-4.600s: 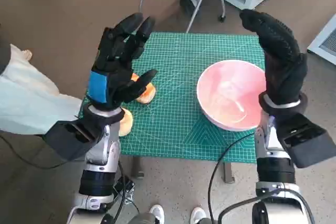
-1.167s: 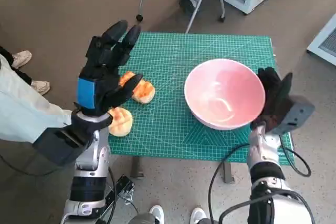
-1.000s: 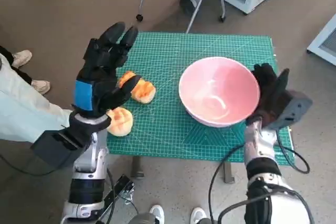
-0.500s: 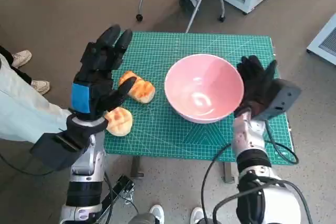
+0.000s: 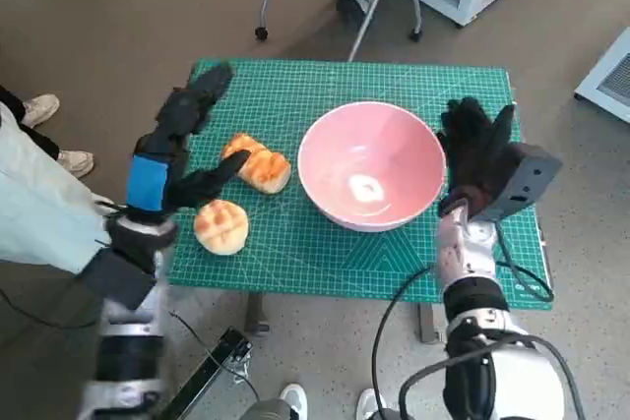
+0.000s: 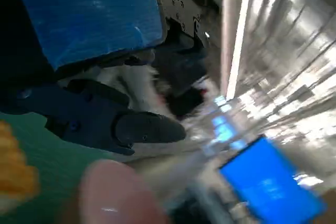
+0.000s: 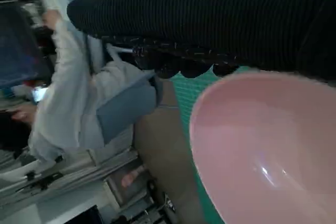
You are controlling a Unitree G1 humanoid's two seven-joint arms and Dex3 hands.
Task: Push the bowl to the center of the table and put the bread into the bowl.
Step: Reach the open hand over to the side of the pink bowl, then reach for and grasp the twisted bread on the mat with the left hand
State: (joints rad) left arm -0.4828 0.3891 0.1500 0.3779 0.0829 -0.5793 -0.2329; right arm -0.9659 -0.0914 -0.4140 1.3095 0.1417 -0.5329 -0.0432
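On ruled green mat (image 5: pixel 325 95), round glossy pink bowl (image 5: pixel 369 164), crusty golden bread (image 5: pixel 258 164).

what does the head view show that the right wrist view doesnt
Only the head view shows the two bread rolls, one nearer the pink bowl and one near the table's front edge, the open left hand over them, and the whole green cutting mat.

Only the right wrist view shows a seated person's upper body in a pale top.

Both show the bowl, the mat, and the gloved right hand at the bowl's right side.
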